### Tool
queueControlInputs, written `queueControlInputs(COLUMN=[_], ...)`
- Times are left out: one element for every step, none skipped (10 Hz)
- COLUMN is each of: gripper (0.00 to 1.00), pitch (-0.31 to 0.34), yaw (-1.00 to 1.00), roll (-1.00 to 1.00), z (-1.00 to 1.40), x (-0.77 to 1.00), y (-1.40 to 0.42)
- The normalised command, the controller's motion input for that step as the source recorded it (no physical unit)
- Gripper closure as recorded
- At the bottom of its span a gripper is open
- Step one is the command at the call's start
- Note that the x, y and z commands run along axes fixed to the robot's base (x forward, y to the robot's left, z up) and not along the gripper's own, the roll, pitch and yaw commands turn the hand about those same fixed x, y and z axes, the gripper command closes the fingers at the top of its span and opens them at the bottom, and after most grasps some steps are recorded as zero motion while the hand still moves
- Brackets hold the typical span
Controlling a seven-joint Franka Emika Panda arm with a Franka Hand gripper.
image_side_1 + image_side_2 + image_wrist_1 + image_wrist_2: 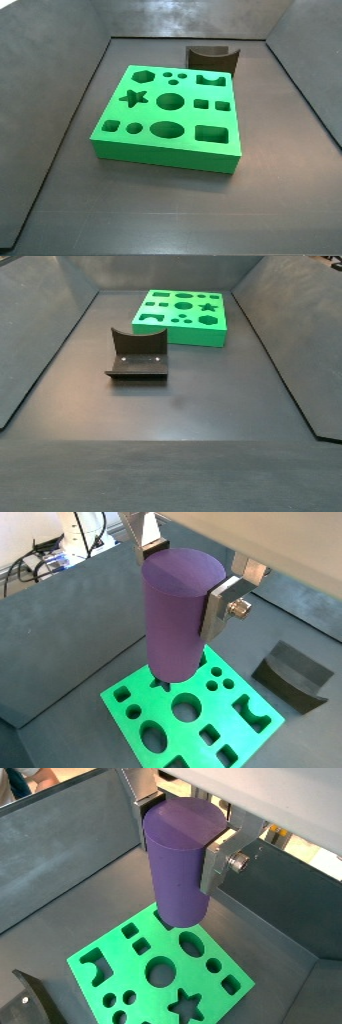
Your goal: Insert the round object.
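My gripper point(183, 584) is shut on the round object, a tall matte purple cylinder point(179, 617). It holds the cylinder upright near its top, well above the green block point(191, 717). It shows the same way in both wrist views: gripper point(181, 838), cylinder point(178, 868), green block point(158, 974). The silver fingers point(221, 609) press on opposite sides of the cylinder. The cylinder's lower end hangs over the block's edge and hides part of it. In both side views the green block point(170, 115) point(185, 315) lies on the dark floor with several shaped holes, and the gripper is out of view.
A dark brown block with a curved notch point(213, 58) stands beside the green block; it also shows in a side view point(138, 353) and in both wrist views point(295, 675) point(38, 1003). Dark sloping walls point(60, 130) enclose the floor on all sides.
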Motion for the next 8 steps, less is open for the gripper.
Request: queueControlInputs(gripper=[1.0, 1.0, 1.0, 1.0, 1.0, 1.0, 1.0, 1.0], pitch=[0.0, 0.0, 0.0, 0.0, 0.0, 0.0, 0.046, 0.077], yaw=[-0.09, -0.1, -0.1, -0.13, -0.17, -0.08, -0.03, -0.15], roll=[0.15, 0.13, 0.15, 0.19, 0.25, 0.27, 0.14, 0.0], z=[-1.0, -1.0, -1.0, -1.0, -0.89, -0.8, -0.92, -0.89], x=[0.0, 0.0, 0.0, 0.03, 0.03, 0.0, 0.08, 0.42], y=[0.0, 0.0, 0.0, 0.07, 0.26, 0.38, 0.26, 0.03])
